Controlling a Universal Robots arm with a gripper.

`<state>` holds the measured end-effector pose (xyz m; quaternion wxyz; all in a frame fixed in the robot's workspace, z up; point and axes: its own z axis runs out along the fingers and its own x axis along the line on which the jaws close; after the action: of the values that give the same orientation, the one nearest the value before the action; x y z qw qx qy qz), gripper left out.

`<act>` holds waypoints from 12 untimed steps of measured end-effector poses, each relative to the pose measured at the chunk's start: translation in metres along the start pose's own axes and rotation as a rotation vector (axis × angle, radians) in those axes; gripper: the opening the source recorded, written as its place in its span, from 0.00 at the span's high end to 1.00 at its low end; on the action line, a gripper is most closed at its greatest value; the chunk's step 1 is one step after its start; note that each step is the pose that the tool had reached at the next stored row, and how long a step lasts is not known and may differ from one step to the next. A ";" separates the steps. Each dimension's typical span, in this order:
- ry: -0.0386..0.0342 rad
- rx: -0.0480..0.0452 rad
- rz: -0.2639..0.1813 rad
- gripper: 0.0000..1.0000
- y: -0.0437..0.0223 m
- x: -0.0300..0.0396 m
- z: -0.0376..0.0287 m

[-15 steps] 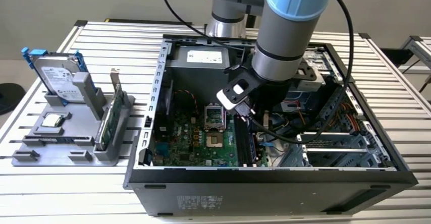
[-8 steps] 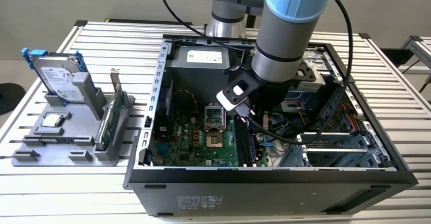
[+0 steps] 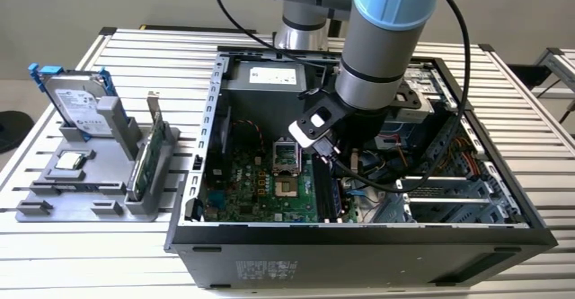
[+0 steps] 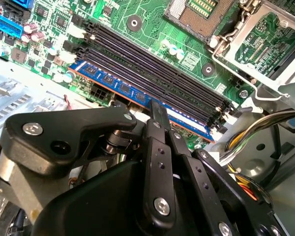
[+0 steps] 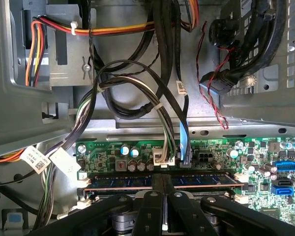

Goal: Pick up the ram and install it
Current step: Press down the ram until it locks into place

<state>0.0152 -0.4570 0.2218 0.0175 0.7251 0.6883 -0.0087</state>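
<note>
The ram (image 4: 108, 81) is a long blue-green stick with dark chips. It stands on edge in the outermost memory slot, at the motherboard's edge. My gripper (image 4: 157, 105) is shut on it at about mid-length, one black finger on each face. In the first wrist view the ram (image 5: 206, 180) runs level between the white slot latches (image 5: 82, 185), and the gripper (image 5: 162, 179) pinches its upper edge. In the exterior view the gripper (image 3: 337, 168) reaches down inside the open computer case (image 3: 359, 235). I cannot tell how deep the ram sits in the slot.
Three black memory slots (image 4: 152, 69) lie beside the ram, then the CPU socket (image 4: 201, 12). Cable bundles (image 5: 137, 83) hang close behind the gripper. On the exterior view's left a grey fixture (image 3: 90, 205) holds a hard drive (image 3: 77, 104) and a green expansion card (image 3: 148, 154).
</note>
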 end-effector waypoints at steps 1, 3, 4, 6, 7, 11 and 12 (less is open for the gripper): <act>0.0001 0.0000 0.000 1.00 0.0000 0.0000 0.0001; 0.0001 0.0000 0.000 1.00 0.0000 0.0000 0.0001; 0.0001 0.0000 0.000 1.00 0.0000 0.0000 0.0001; 0.0001 0.0000 0.000 1.00 0.0000 0.0000 0.0002; 0.0001 0.0000 0.000 1.00 0.0000 0.0000 0.0002; 0.0001 0.0000 0.000 1.00 0.0000 0.0000 0.0002; 0.0001 -0.0001 0.000 1.00 0.0000 0.0000 0.0003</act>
<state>0.0152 -0.4570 0.2216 0.0175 0.7251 0.6883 -0.0087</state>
